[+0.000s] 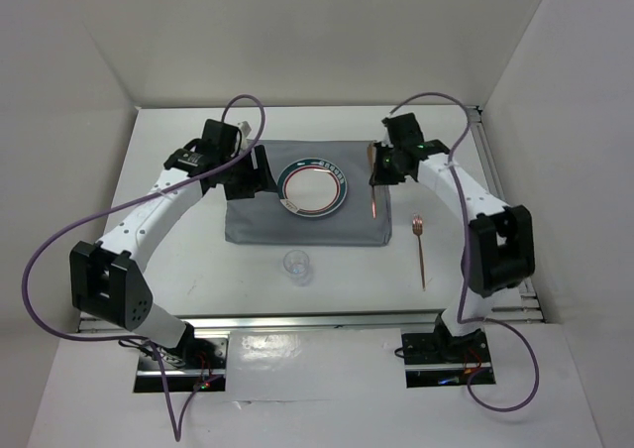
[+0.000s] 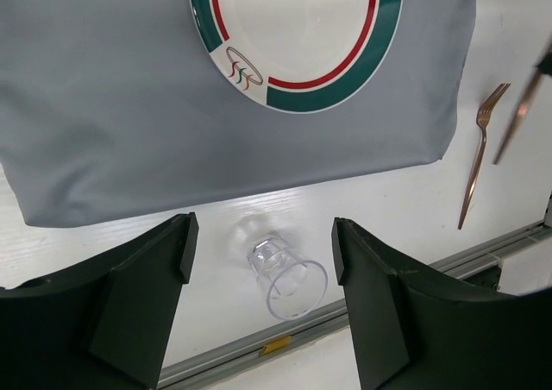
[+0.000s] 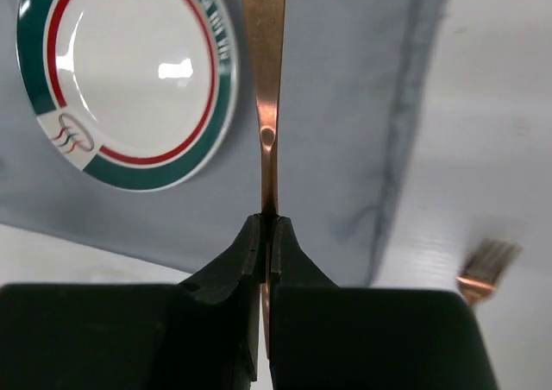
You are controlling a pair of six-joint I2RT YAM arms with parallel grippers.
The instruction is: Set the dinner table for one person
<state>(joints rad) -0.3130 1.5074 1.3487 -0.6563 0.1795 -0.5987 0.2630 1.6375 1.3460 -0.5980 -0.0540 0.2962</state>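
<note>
The white dinner table (image 1: 188, 260) bears a grey cloth mat (image 1: 263, 220) with a white plate (image 1: 314, 188) rimmed in green and red. My right gripper (image 1: 377, 170) is shut on a thin copper utensil (image 1: 372, 198) that hangs over the mat's right edge, beside the plate. In the right wrist view the gripper (image 3: 268, 226) clamps the utensil (image 3: 266, 62); its far end is out of frame. A copper fork (image 1: 420, 250) lies on the table right of the mat. My left gripper (image 1: 248, 175) is open and empty over the mat's left part.
A clear plastic cup (image 1: 297, 266) stands on the table in front of the mat, seen between my left fingers in the left wrist view (image 2: 287, 278). A silver rail (image 1: 297, 319) runs along the near edge. White walls enclose the table on three sides.
</note>
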